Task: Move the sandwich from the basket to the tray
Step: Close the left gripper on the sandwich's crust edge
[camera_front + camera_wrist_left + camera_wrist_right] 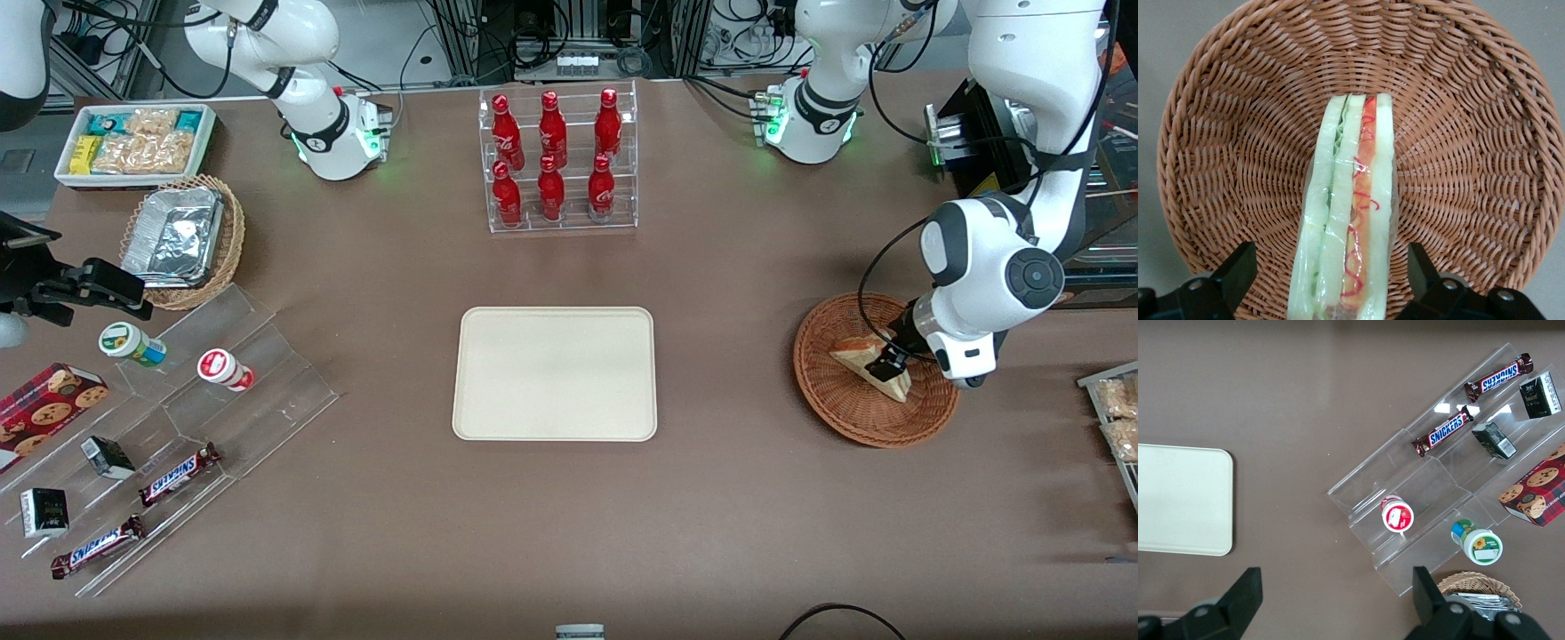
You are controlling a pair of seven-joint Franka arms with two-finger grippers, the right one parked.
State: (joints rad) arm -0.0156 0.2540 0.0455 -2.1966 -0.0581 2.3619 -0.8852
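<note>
Left gripper (pixel 889 364) is above the basket (pixel 836 400), fingers (pixel 1238 270) spread wide, one each side of the sandwich (pixel 1348 220) with clear gaps to it, so released, not gripping anything. Sandwich stands on edge in clear wrap, cut face up: white bread slices with green on one side and red-orange filling on the other. It sits on the woven floor of the basket, roughly central, under the wrist. Basket is on the brown table (pixel 711 498) at the working arm's end, well apart from the tray (pixel 555 373), which sits mid-table and holds nothing. Farther from the front camera than the tray: clear rack of red bottles (pixel 560 160). Toward the parked arm's end: stepped acrylic display (pixel 178 427) with Snickers bars (pixel 178 474), two small cups, small dark boxes, cookie box (pixel 44 404); tan wicker basket with foil containers (pixel 182 240); white bin of snack packets (pixel 133 142).
</note>
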